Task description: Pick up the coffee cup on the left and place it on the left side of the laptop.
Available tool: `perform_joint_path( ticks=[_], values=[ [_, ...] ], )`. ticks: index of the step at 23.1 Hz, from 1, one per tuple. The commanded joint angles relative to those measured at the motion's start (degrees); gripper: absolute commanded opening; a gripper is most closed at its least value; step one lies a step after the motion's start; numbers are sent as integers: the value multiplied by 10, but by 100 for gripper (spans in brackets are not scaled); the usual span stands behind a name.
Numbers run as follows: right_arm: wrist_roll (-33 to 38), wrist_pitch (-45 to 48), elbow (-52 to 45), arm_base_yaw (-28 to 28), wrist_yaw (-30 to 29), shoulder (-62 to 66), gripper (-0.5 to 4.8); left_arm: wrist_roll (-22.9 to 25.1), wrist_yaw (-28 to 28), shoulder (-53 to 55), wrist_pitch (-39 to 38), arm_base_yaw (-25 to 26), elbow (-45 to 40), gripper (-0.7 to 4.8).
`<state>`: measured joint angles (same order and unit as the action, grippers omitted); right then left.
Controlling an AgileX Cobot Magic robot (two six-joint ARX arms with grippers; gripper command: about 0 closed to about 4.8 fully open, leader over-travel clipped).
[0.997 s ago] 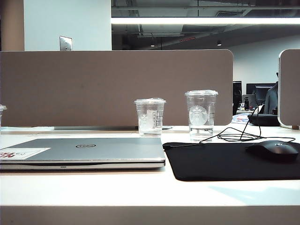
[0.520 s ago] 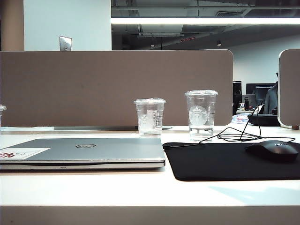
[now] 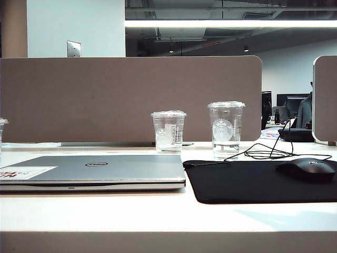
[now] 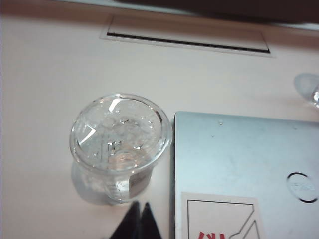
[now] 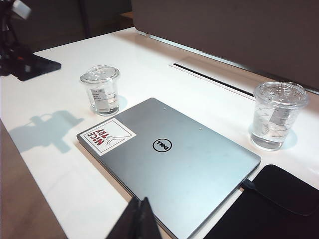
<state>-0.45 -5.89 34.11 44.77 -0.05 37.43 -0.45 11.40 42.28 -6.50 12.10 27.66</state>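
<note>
- Coffee cup (image 4: 119, 144) stands upright on desk (image 3: 105, 211), just beside laptop (image 4: 244, 169) at its left edge, apart from it.
- Laptop lies flat, lid shut, left of mouse mat (image 3: 263, 182).
- Mouse (image 3: 308, 168) on mat.
- Mid cup (image 3: 168, 130) behind laptop's right end; tallest cup (image 3: 226, 129) behind mat.

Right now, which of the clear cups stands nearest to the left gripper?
The shortest coffee cup, domed lid and white label, just left of the laptop. The shut left gripper hangs right beside it.
</note>
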Motion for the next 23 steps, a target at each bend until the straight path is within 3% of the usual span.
perform_joint_path(
  ticks=[1, 4, 8, 15, 19, 23],
  values=[
    [0, 14, 4, 0, -1, -1, -1, -7, -12, -63, -22, -12, 1, -5],
    [0, 14, 4, 0, -1, -1, -1, -6, -54, -136, -27, -34, 0, -5],
    [0, 14, 4, 0, -1, -1, -1, -7, -53, -189, -28, -37, -4, -5],
    [0, 14, 4, 0, 1, -1, -1, 1, -114, -236, 42, -170, -79, -5],
    [0, 14, 4, 0, 1, -1, -1, 5, -114, -284, 93, -174, -134, -6],
    [0, 14, 4, 0, 1, -1, -1, 4, -112, -326, 94, -174, -168, -6]
  ],
)
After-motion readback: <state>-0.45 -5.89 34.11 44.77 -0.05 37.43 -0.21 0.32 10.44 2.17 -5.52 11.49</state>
